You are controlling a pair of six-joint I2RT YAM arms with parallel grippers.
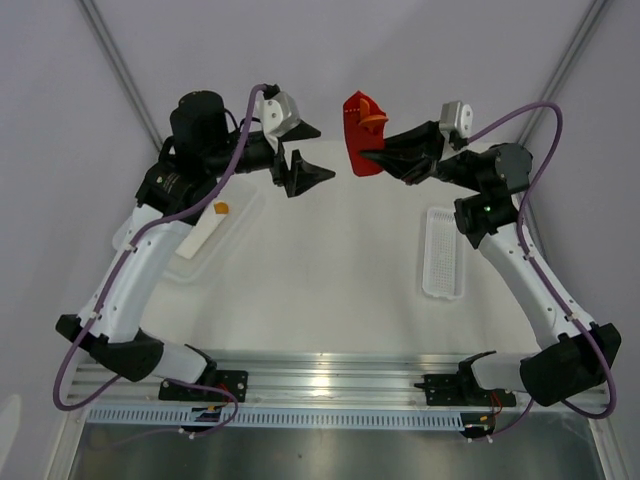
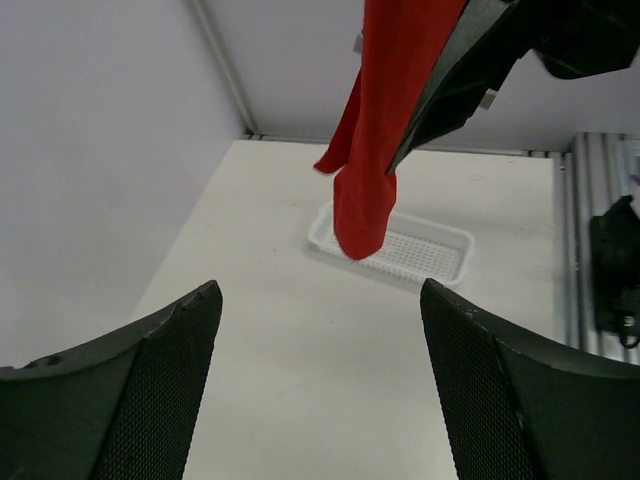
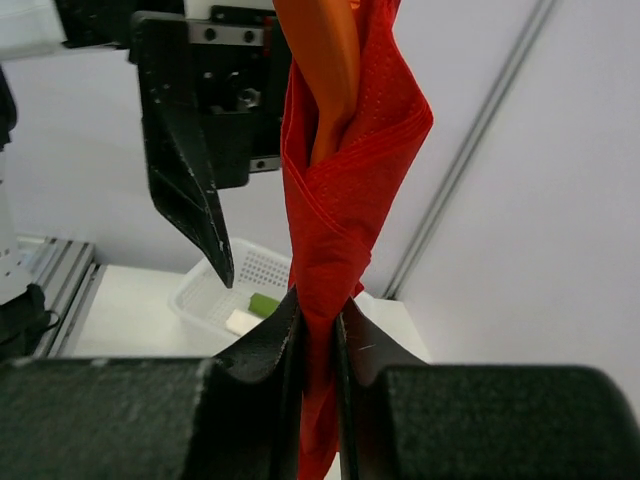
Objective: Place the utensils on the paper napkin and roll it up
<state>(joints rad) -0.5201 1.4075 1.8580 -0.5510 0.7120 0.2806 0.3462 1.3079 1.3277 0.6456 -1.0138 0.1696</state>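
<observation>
The paper napkin [image 1: 360,145] hangs in the air as a loose red roll, high above the back of the table. An orange utensil [image 1: 374,117] sticks out of its top end; the orange utensil [image 3: 325,60] also shows inside the folds in the right wrist view. My right gripper [image 1: 374,157] is shut on the napkin [image 3: 345,200], its jaws [image 3: 318,310] pinching the lower part of the roll. My left gripper [image 1: 326,152] stands open just left of the roll, apart from it. Between its wide fingers [image 2: 315,295] nothing is held; the napkin [image 2: 372,150] hangs beyond them.
A white perforated basket [image 1: 441,252] lies on the table at the right. Another white tray [image 1: 180,262] at the left holds a small orange block [image 1: 221,208] and a white piece. A green bar [image 3: 265,303] lies in that tray in the right wrist view.
</observation>
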